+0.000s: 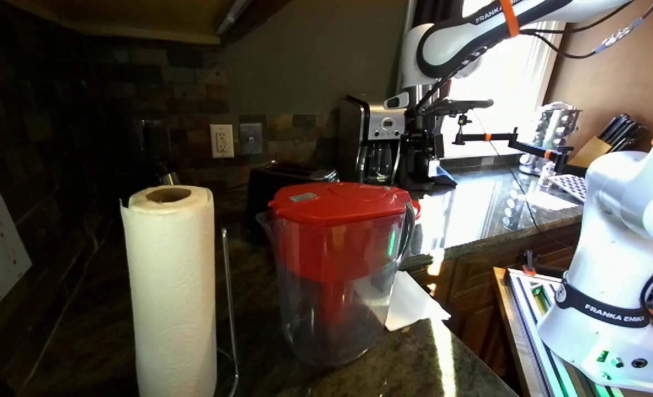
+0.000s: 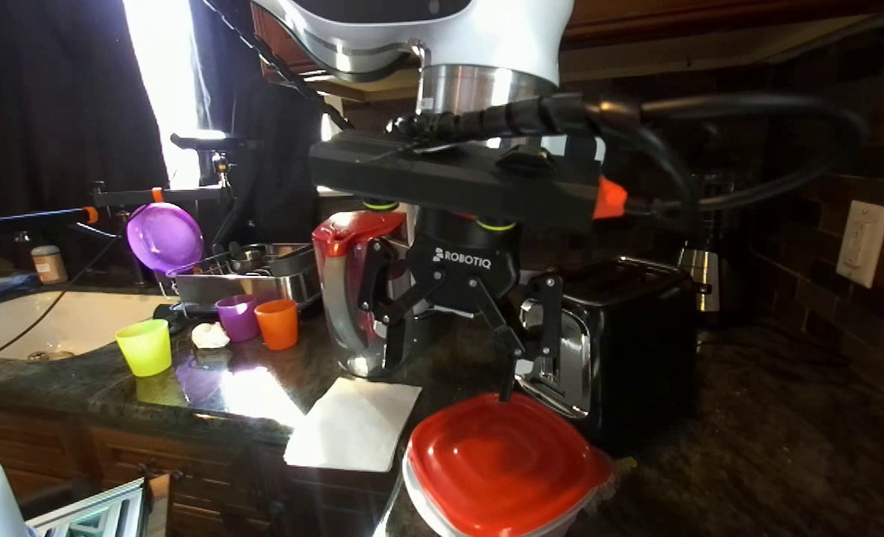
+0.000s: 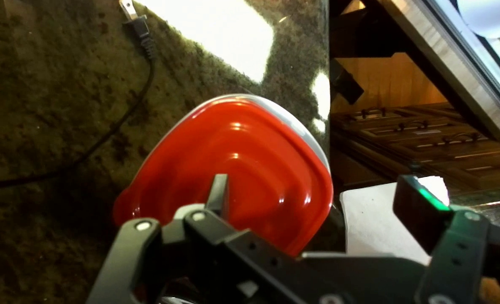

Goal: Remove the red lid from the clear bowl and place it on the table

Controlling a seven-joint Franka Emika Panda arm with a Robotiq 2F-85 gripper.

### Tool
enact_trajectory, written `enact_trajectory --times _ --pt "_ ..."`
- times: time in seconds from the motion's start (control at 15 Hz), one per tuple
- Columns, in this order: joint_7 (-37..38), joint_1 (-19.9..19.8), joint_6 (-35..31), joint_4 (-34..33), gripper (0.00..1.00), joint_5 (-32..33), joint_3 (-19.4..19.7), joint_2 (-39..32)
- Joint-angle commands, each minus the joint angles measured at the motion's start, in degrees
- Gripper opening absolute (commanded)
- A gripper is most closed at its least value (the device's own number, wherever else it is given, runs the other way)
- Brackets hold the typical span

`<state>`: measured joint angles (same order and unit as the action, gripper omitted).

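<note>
Wrist view: red lid (image 3: pixel 250 162) lies partly behind one of the fingers (image 3: pixel 219 196)

Dark glossy table (image 3: pixel 72 93), bowl (image 3: pixel 295 122), jug (image 1: pixel 332 253), toaster (image 2: pixel 643 358)

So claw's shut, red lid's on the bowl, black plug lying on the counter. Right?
Not shut: the wrist view shows the claw open, its fingers well apart. The red lid is on the bowl and the black plug lies on the counter, as you say.
</note>
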<state>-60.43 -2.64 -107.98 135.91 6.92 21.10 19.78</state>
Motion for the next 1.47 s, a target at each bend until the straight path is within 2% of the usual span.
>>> enact_trajectory --times 0.0,0.27,0.67,1.07,1.4 --pt "-0.7 -2.1 0.0 -0.4 1.00 -0.8 -1.9 -0.8" --pt "-0.8 -2.1 0.0 -0.7 1.00 -0.8 -1.9 -1.2" --pt "-7.5 -2.9 0.6 -6.8 1.00 -5.2 -0.6 -8.6" --pt "-11.2 -5.4 1.3 -13.3 1.00 -8.2 -2.0 -17.3" --pt "-9.9 -7.5 0.9 -16.8 1.00 -9.7 -3.9 -22.5"
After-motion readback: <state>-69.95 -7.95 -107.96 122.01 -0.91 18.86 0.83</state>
